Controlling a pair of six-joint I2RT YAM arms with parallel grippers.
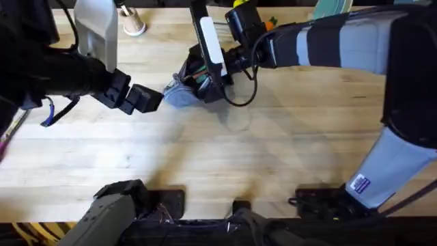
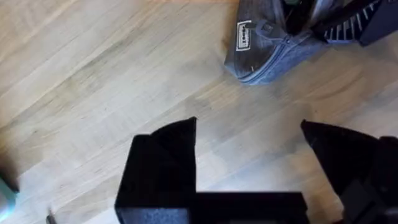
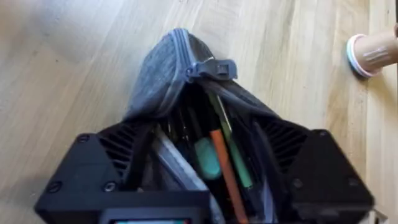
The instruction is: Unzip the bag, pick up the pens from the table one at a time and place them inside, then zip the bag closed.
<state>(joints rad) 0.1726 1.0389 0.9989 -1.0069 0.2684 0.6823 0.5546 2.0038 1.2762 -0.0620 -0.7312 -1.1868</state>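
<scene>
the bag [image 3: 163,74] lies on the table [image 1: 205,157], open, pens [image 3: 229,163] inside. the right gripper [image 3: 208,186], jaws spread, straddles its mouth; the left gripper [image 2: 249,140], jaws apart and empty, hovers just beside the bag. loading looks done; zipping comes next, needing a grasp on the zipper pull [image 3: 211,68].

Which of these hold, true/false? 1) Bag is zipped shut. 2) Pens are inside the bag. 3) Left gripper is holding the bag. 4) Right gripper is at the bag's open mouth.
1) False. The bag is open along most of its length; the zipper pull sits near the end where the teeth still meet.
2) True. Several pens lie inside, including an orange and a green one.
3) False. The left gripper is open over the bare table, apart from the bag.
4) True. The right gripper has a finger on each side of the opening.
</scene>
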